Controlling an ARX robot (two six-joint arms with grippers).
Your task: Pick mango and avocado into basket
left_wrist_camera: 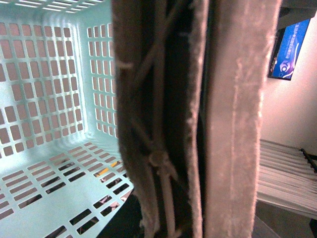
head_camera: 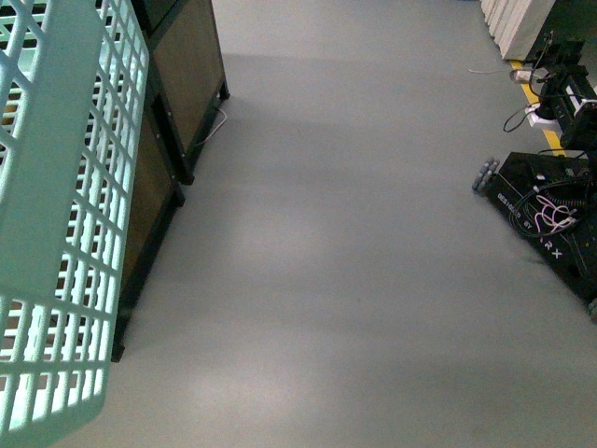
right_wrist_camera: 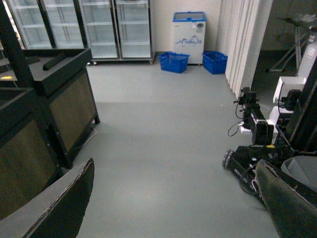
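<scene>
– Left claw: what's it doing, from where you stand?

– Pinched on the brown handle of the basket, as far as I can make out. Its wrist camera is jammed right up against it. 1 fuzzy pad lies flat along the handle, dull brown ties criss-cross the strap, and the other finger is hidden behind it.

– And the basket itself?

– Teal with lattice sides. It hangs tilted at the robot's left, so close to the body camera that 1 wall fills that side of the front view. It is just beside the dark display stands with wood-look panels. Whether it touches them, I can't tell.

– What about the right claw?

– Right claw is spread wide. Its 2 dark fingers are well apart, and only the grey floor shows between them.

– Anything else in the room?

– A second ARX machine stands on the floor off to the robot's right, with cables looped over its black base, near a yellow floor line. Along the far wall are glass-door fridges and a white chest freezer with a blue lid. 2 blue crates sit on the floor, 1 at each side of the freezer.
</scene>
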